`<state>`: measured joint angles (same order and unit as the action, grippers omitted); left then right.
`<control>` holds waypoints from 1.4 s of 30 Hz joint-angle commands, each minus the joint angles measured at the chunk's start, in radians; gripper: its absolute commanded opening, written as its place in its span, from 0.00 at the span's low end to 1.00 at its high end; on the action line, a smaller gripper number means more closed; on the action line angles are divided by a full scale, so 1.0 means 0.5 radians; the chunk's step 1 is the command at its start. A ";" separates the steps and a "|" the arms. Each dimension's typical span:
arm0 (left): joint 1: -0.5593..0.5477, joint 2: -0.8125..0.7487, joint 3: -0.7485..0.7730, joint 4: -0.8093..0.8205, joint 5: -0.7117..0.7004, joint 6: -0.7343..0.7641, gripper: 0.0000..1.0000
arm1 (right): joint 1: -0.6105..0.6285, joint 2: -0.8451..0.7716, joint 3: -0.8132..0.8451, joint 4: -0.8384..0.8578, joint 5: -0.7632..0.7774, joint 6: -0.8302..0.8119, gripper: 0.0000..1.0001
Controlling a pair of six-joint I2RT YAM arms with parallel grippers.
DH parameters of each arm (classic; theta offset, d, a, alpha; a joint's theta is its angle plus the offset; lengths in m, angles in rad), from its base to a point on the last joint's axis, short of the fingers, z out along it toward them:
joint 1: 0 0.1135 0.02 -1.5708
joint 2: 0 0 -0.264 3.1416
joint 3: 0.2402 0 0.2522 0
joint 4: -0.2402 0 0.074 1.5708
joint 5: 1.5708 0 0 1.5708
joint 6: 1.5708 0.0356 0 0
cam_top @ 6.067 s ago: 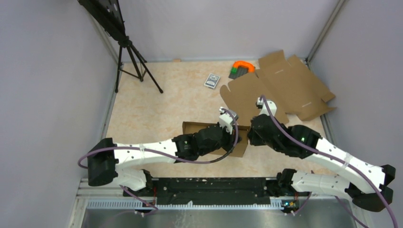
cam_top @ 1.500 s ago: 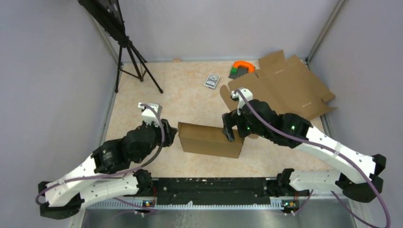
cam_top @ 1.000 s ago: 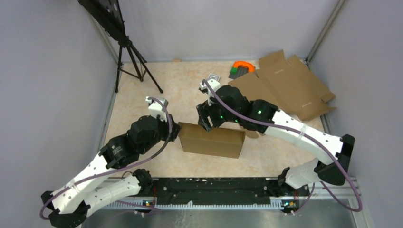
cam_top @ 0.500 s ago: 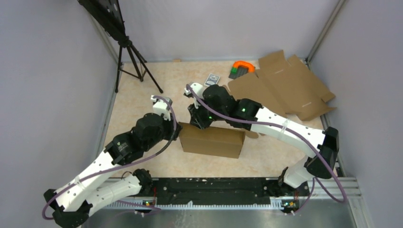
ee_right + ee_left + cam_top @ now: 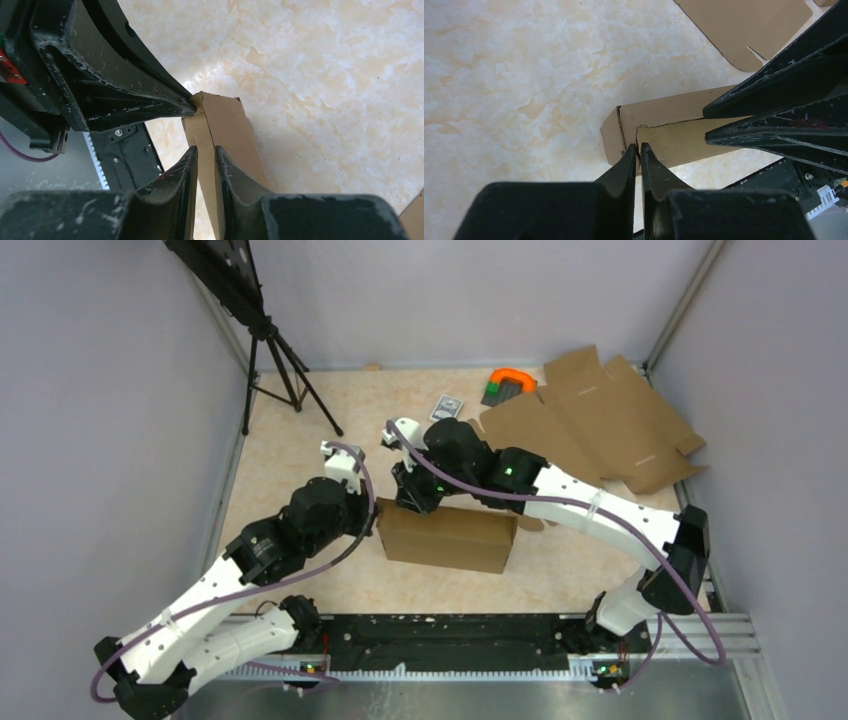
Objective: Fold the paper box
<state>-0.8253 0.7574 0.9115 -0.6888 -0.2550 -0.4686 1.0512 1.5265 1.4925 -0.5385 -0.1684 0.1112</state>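
The right gripper is slightly open at a long side, and the left gripper (image 5: pixel 638 150) is clamped on the left end wall of the paper box (image 5: pixel 450 538), which is set mid-scene on the table (image 5: pixel 300 465), already formed, with only final seating of that end judged outstanding.

Marbled table (image 5: pixel 300 460) under paper box (image 5: pixel 445 538), flat blank (image 5: pixel 600 430)

no readable text or numbers, paper box (image 5: pixel 445 537) unmarked, card pack (image 5: pixel 447 407) print illegible
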 commanded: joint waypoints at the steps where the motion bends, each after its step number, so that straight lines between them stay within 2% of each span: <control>1: 0.009 0.006 -0.022 0.033 -0.010 0.010 0.06 | 0.015 0.047 0.072 0.052 -0.041 -0.053 0.15; 3: 0.008 0.009 -0.028 0.028 -0.004 0.015 0.03 | 0.017 0.067 0.071 0.037 -0.044 -0.062 0.14; 5: 0.009 0.014 -0.041 0.031 0.014 0.020 0.00 | 0.024 0.080 0.068 0.025 -0.047 -0.070 0.10; 8: 0.009 0.018 -0.054 0.031 0.032 0.023 0.00 | 0.036 0.088 0.057 0.019 -0.047 -0.088 0.00; 31: 0.009 -0.031 -0.106 -0.109 -0.087 0.035 0.00 | 0.081 0.095 -0.033 0.003 -0.060 -0.115 0.00; 34: 0.009 -0.044 -0.107 -0.091 -0.069 0.029 0.19 | 0.082 0.092 -0.035 -0.001 -0.050 -0.115 0.00; 35: 0.008 -0.044 -0.106 -0.080 -0.057 0.029 0.19 | 0.082 0.089 -0.032 0.003 -0.048 -0.115 0.00; 38: 0.009 -0.032 -0.107 -0.056 -0.040 0.037 0.04 | 0.084 0.079 -0.025 0.002 -0.047 -0.113 0.00; 42: 0.009 -0.003 -0.107 -0.061 -0.054 0.045 0.00 | 0.083 0.075 -0.032 -0.002 -0.044 -0.114 0.00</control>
<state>-0.8253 0.7475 0.8616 -0.7273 -0.2768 -0.4568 1.0798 1.5562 1.4902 -0.5385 -0.1856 0.0700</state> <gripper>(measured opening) 0.008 0.003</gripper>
